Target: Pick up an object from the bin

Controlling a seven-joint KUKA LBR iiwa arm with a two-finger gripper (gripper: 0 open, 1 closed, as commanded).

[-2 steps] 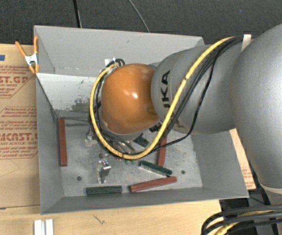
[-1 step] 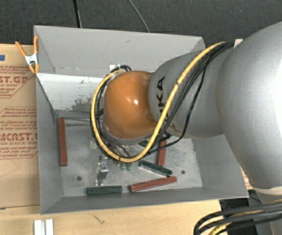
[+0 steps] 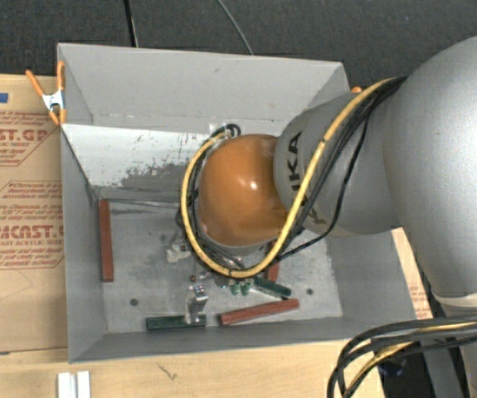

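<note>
Over the middle of the grey bin (image 3: 80, 189) hangs the arm (image 3: 404, 164) with its orange cover (image 3: 238, 193); whether the gripper (image 3: 195, 295) beneath is open or closed I cannot tell. Nearest lie a red-brown stick (image 3: 259, 312) and a dark green stick (image 3: 174, 323) by the near wall: best straddle one across its width, clear of that wall

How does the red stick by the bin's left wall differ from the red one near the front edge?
The left red stick runs front to back along the wall; the front red stick lies crosswise, slightly tilted. The left one lies alone; the front one has a dark green stick near its end. Both are slim red-brown bars lying flat.
</note>
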